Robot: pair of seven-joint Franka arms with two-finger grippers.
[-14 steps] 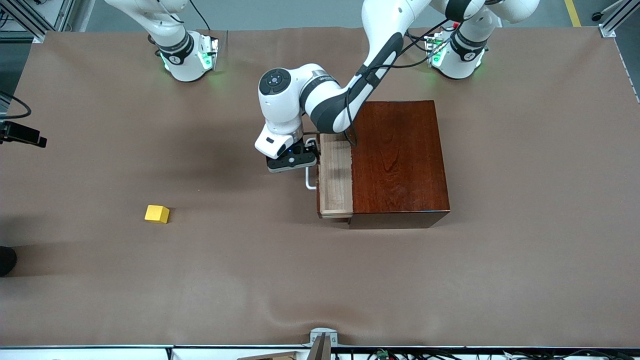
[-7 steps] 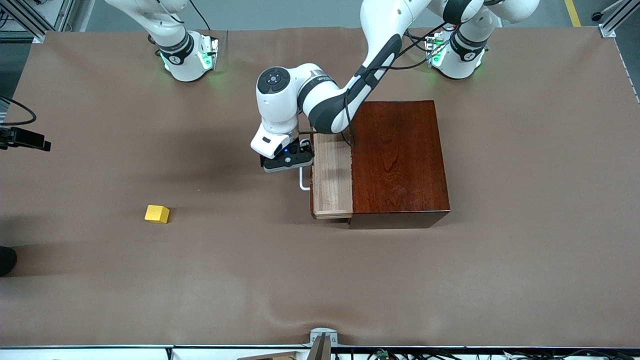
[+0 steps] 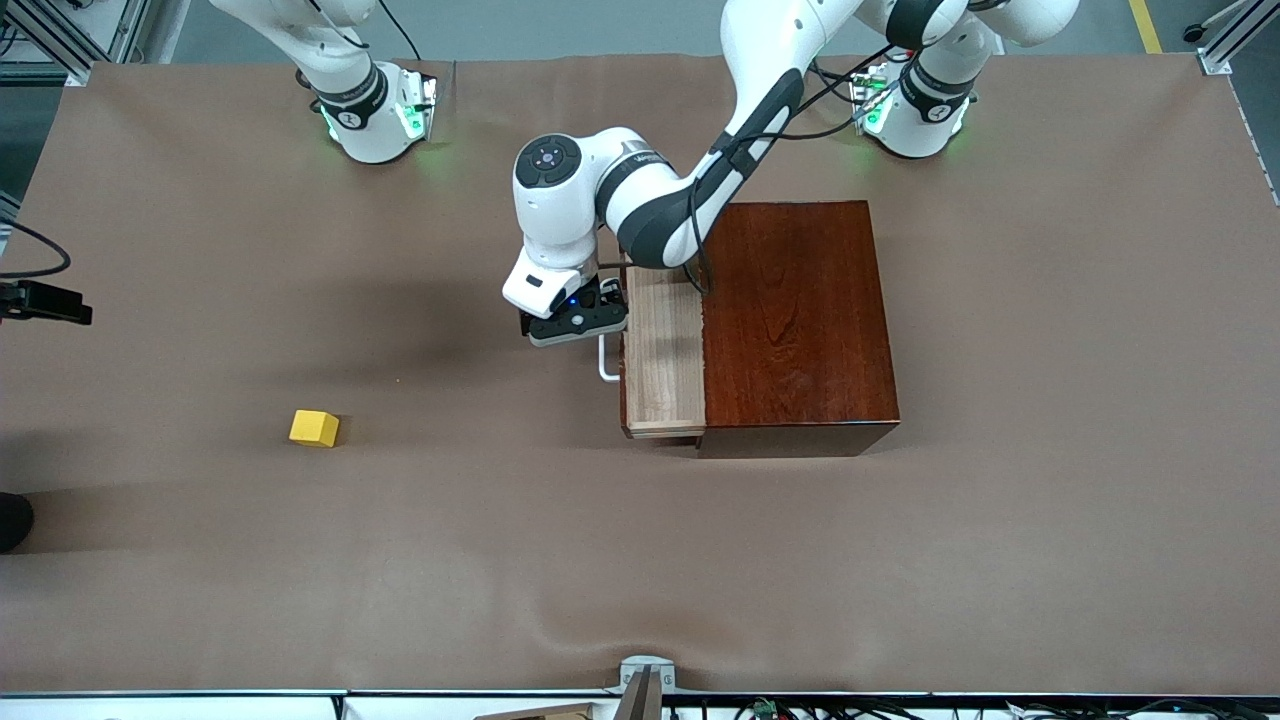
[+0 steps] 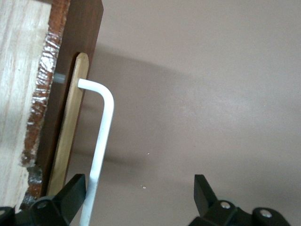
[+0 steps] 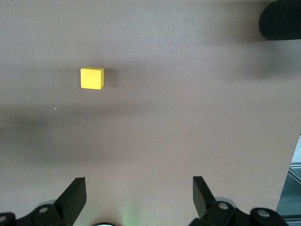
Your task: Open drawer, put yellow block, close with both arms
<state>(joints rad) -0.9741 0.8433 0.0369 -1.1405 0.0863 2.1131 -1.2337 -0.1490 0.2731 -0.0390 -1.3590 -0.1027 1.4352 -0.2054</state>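
The dark reddish-brown box (image 3: 795, 320) stands mid-table with its drawer (image 3: 665, 360) partly out toward the right arm's end, pale wood lining showing. My left gripper (image 3: 578, 322) is at the white U-shaped handle (image 3: 607, 360). In the left wrist view it (image 4: 139, 186) is open, and the handle bar (image 4: 104, 136) stands inside the gap, close to one finger (image 4: 70, 193). The yellow block (image 3: 314, 428) lies on the table toward the right arm's end. My right gripper (image 5: 139, 186) is open and empty, high over the table; the block (image 5: 91, 78) shows well away from it.
The brown table cover (image 3: 640, 560) has a small wrinkle near the front edge. The black device with a cable (image 3: 45, 300) at the right arm's end is my right gripper, over the table. A dark rounded object (image 5: 282, 21) shows at the corner of the right wrist view.
The drawer slid a little farther out toward the right arm's end, the left gripper moving with the handle. In the last half second only the right gripper moved. The yellow block stayed put.
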